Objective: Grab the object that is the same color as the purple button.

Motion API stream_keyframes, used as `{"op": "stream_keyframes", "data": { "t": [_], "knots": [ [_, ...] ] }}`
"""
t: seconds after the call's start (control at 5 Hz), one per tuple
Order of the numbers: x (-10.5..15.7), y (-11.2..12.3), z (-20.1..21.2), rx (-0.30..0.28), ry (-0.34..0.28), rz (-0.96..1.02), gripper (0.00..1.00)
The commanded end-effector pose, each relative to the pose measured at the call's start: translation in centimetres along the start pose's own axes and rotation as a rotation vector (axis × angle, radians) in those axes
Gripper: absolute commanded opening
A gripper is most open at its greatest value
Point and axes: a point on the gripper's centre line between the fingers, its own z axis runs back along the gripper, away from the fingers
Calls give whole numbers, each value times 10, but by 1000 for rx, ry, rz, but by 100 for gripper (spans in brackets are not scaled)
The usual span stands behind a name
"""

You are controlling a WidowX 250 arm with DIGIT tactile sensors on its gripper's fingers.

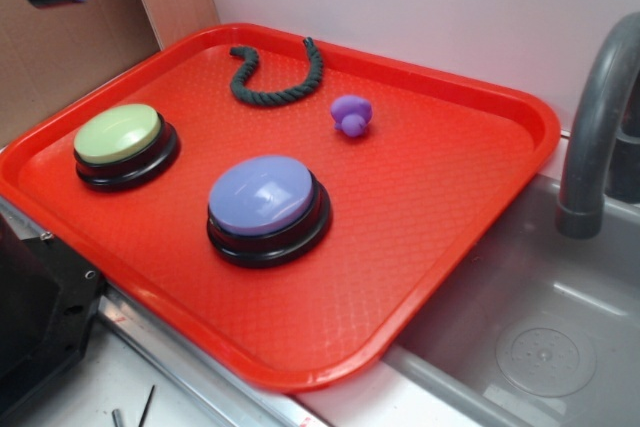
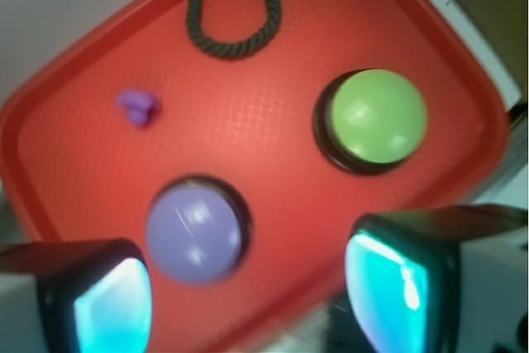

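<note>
Claw (image 2: 248, 287) fingertips cropped; purple toy (image 2: 139, 108) blurred.

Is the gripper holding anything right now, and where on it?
Nothing is held. The gripper is open above the tray, and the purple toy lies untouched.

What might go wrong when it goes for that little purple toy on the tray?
The purple toy is small and lumpy, so the open gripper may pinch it off-center and let it slip. The dark green rope lies close by and could get nudged. The purple button shares its color and might get picked instead.
</note>
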Motion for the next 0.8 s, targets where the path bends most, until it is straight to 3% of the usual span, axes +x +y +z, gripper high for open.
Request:
{"op": "stream_keyframes", "data": {
  "t": [0.0,0.2,0.6],
  "knots": [
    [42,-40,-58,17,-132,226,100],
    [51,-55,-84,26,-177,243,100],
    [65,-82,-132,38,-163,222,100]
  ]
}}
